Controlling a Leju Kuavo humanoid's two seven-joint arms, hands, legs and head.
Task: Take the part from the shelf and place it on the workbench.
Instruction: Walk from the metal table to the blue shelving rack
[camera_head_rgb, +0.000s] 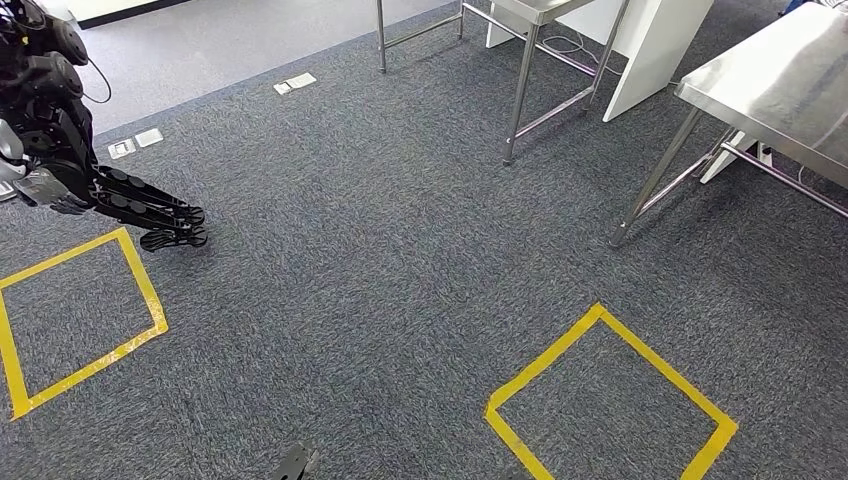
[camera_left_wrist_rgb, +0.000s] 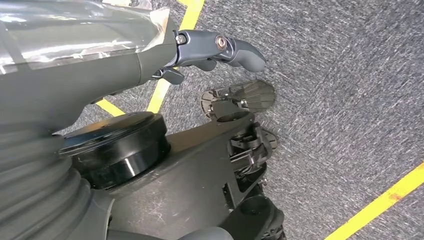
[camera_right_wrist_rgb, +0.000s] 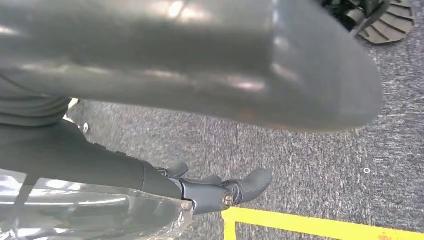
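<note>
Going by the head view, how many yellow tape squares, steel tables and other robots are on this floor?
Yellow tape squares: 2
Steel tables: 2
Black robot: 1
Total: 5

Two yellow tape squares on the carpet, two steel tables up top, two floor sockets.

Place: I'm in a robotics lab | grey carpet floor | yellow tape squares | steel bench far right
</note>
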